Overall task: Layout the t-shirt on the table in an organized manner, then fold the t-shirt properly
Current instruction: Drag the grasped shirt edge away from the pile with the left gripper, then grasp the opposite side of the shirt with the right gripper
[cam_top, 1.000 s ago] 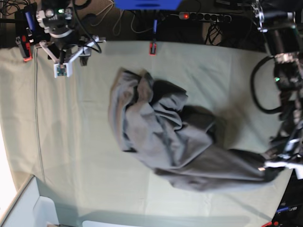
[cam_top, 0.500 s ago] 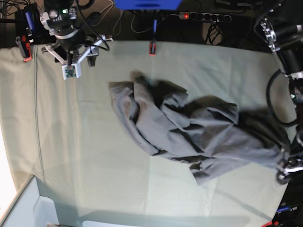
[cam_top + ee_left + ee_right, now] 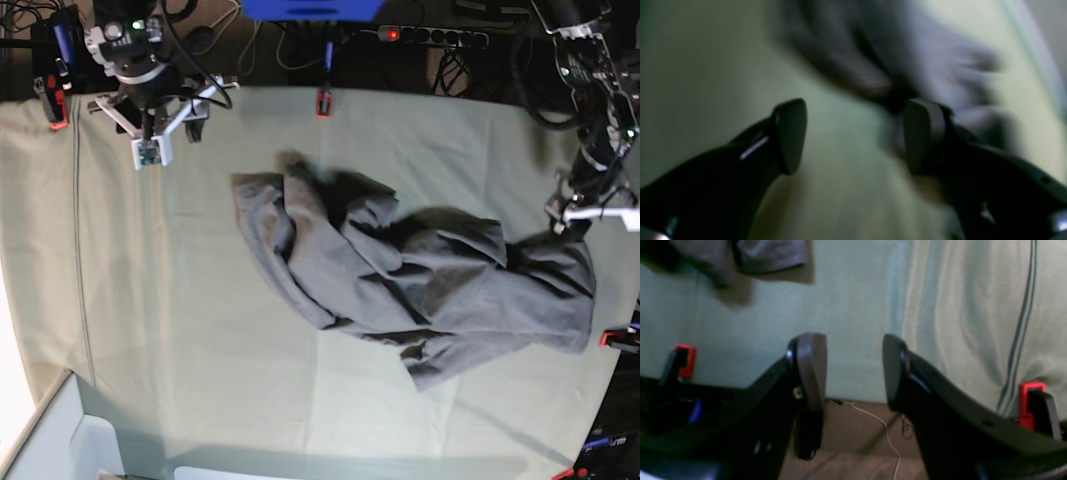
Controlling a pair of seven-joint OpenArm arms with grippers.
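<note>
The dark grey t-shirt [image 3: 420,275] lies crumpled across the middle and right of the table [image 3: 200,330], its right part flattened near the right edge. My left gripper [image 3: 572,212] hangs open just above the shirt's far right corner, holding nothing. In the blurred left wrist view the open left gripper [image 3: 853,136] has the shirt [image 3: 893,60] just beyond its fingertips. My right gripper [image 3: 165,120] is open and empty at the table's far left corner, well away from the shirt. In the right wrist view the right gripper [image 3: 853,370] hovers over the table's edge, with a bit of the shirt [image 3: 740,253] at the top left.
Red-orange clips [image 3: 322,102] [image 3: 615,340] [image 3: 1028,400] hold the cloth at its edges. A white bin [image 3: 60,440] sits at the near left corner. A power strip [image 3: 430,37] and cables lie behind the far edge. A dark stripe in the cloth runs along the table's left side.
My left gripper has let go of the shirt's right edge and moved down and toward the far side. The shirt's right part has settled flat. The right arm has hardly moved.
</note>
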